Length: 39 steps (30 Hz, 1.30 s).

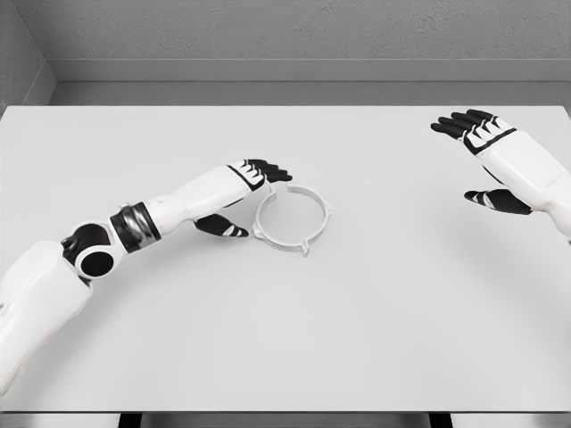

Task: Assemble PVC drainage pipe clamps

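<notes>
Clamp (293, 218), a thin white ring with small lugs on its rim, is seen lying flat on the table (357, 339), near the centre, with the left hand (243, 198) just beside its left edge, fingers reaching over the rim and thumb spread below, nothing yet pinched. The right hand (492, 165) is held open and well apart at the far right. The ring is judged light, stiff and fairly slick, likely to skid if pushed, so it is best taken by pinching the rim beside a lug, across the thin wall.
</notes>
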{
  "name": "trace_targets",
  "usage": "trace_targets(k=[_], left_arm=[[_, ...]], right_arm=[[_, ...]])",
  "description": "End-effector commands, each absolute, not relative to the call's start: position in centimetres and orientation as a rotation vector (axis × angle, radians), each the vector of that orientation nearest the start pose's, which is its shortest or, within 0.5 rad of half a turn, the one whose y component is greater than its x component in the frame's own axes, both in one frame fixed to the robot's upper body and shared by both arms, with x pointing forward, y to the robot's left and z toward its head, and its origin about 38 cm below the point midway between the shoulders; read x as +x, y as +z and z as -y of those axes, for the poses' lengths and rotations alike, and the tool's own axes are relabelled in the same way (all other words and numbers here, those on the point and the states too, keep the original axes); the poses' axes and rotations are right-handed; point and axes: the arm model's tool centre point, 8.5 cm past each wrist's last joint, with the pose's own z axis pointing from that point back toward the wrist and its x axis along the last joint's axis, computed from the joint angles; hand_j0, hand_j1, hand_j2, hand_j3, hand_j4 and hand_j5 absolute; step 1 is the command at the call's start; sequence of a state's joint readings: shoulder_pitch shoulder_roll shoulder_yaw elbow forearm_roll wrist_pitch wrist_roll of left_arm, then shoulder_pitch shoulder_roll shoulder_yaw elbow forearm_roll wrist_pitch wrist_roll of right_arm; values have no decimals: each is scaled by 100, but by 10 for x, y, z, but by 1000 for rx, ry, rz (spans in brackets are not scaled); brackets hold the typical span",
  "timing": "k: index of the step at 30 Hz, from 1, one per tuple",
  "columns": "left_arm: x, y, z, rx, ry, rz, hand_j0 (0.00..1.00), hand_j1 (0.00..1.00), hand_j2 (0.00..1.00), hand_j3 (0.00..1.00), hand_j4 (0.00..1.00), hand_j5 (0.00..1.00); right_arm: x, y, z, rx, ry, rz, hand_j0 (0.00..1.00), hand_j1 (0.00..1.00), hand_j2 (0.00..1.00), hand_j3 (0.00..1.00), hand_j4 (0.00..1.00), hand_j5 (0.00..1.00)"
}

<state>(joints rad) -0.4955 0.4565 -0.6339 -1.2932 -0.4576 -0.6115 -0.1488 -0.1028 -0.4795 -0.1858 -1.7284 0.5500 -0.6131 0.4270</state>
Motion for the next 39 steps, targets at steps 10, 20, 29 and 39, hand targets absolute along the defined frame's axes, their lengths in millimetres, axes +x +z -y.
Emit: trace_targets(k=[10, 20, 29, 39], left_arm=[[431, 119, -185, 158, -1660, 1827, 100, 100, 100, 100, 100, 100], [433, 116, -179, 150, -1653, 1828, 100, 100, 100, 100, 100, 100], [434, 116, -174, 142, -1644, 1835, 100, 100, 100, 100, 100, 100], [437, 117, -171, 142, -1640, 1840, 100, 100, 100, 100, 100, 100]], right_arm=[[361, 221, 343, -720, 1487, 1803, 100, 100, 100, 100, 100, 100], [361, 221, 343, -720, 1487, 1803, 100, 100, 100, 100, 100, 100], [361, 221, 343, -721, 1488, 1804, 100, 100, 100, 100, 100, 100], [361, 221, 343, -720, 1487, 1803, 100, 100, 100, 100, 100, 100]])
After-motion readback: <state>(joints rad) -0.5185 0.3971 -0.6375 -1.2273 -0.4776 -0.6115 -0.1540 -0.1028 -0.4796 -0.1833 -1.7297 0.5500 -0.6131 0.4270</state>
